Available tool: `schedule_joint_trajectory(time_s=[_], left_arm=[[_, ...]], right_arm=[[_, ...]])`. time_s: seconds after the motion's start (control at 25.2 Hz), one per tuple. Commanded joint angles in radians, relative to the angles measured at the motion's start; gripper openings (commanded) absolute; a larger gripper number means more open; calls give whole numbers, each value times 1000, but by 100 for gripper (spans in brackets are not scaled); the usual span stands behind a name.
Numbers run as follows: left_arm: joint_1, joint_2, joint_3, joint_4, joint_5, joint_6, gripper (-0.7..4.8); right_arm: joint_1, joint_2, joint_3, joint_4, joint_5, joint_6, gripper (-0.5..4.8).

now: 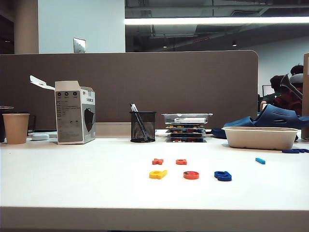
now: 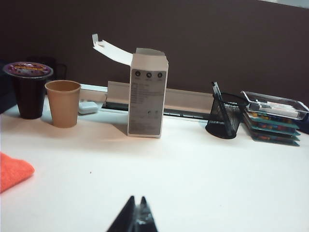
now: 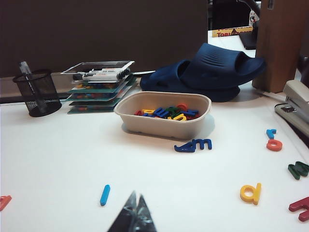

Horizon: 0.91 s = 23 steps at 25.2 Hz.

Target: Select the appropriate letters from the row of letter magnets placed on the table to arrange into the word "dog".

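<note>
Up front on the bench [image 1: 72,183] lie the yellow d [image 1: 158,174], red-orange o [image 1: 191,175] and dark blue g [image 1: 223,176] in a row — none near either pincer. Left pincer [image 2: 136,212] and right pincer [image 3: 135,208] — both closed, empty, above bare bench.

Bright overhead strip light [image 1: 217,21] at top of exterior view, slightly blown out. White table [image 1: 96,183] glares, near-washed in all views. Soft, short shadows under objects. Brown partition [image 1: 145,87] dim. Wrist views slightly soft and noisy; gripper tips at frame bottom dark, out of focus.
</note>
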Motion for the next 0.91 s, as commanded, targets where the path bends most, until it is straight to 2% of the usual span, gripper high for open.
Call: schedule_joint_trajectory(time_s=[0.04,0.16,0.91], left_arm=[[-1,-1,-32,56,7,3,-6],[-2,-1,-74,101,7,3,-6],[-3,-1,-77,92,7,-11,-5]], right_arm=[[2,-7,-23,42,-2,-25,-4],[2,-7,-34,31,-1,-26,-4],[0,-7,-34,35,-1,-25,0]])
